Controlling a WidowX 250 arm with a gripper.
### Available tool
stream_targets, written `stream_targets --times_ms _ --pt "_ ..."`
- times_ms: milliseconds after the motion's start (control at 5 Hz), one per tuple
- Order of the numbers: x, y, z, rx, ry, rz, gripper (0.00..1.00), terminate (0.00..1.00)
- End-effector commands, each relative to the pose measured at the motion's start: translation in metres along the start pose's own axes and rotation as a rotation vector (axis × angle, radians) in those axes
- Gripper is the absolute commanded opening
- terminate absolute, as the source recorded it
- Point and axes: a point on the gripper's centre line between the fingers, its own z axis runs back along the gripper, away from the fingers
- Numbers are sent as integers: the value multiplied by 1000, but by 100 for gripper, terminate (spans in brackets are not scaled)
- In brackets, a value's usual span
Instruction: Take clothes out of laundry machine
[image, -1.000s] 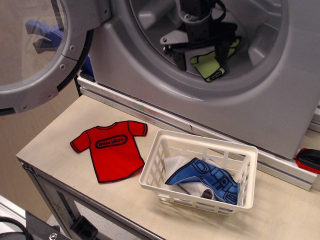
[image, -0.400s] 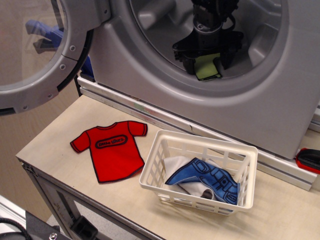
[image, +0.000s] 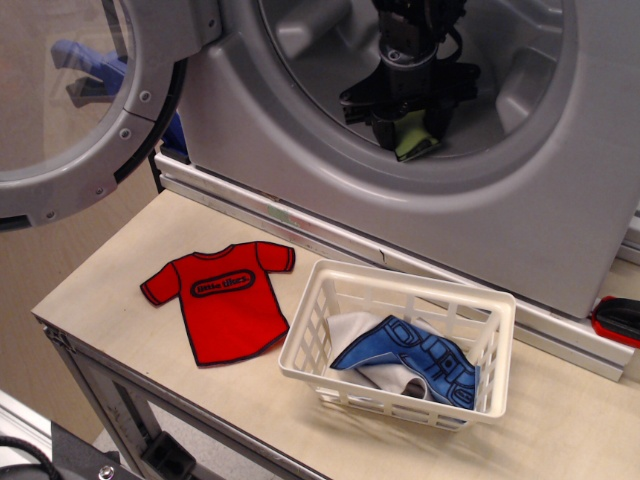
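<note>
Deep inside the wide round drum of the large silver-grey metal laundry machine (image: 560, 200), the black robot gripper (image: 408, 135) points downward with its fingers (image: 388, 130) closing around the small lime yellow-green fabric garment cutout with a black outline (image: 414, 140). Only a bunched corner of that cloth shows, between the two fingers and their tips, touching them and lying against the lower curve of the drum. The jaws look still partly open around it, though the dark fingers hide the exact contact.

By my reading, the step in hand is the grasp itself: the garment is between the closing fingers but not yet caught. The next move calls for closing the jaws on it, then a lift that clears the floppy cloth off the drum wall, then a pull toward the camera over the lower lip of the opening, keeping the trailing fabric from snagging on that rim.

Well below the fingers, on the pale wooden table (image: 90, 290), lies a flat red T-shirt cutout with a black outline (image: 220, 297), and beside it stands a white plastic lattice basket (image: 490, 350) holding a blue garment piece (image: 420, 360) and a white cloth (image: 352, 332). The round glass porthole door (image: 80, 110) hangs open far to the camera-left of the fingers.
</note>
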Motion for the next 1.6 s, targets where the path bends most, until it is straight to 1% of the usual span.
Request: stream_targets --times_ms 0,200,400,600,800,1000,1200,1400 --pt "-2 7 26 -28 -5 -11 0 0" --pt "-11 10 45 -62 -64 -50 0 0" --pt "-24 12 74 -78 19 -66 0 0" --pt "-48 17 90 -102 107 -106 0 0" --pt "-78 11 104 -112 172 -175 0 0" --pt "-100 19 103 -93 244 -216 0 0" --pt "-116 28 93 -48 305 -278 0 0" --pt "-120 34 67 12 272 -287 0 0"
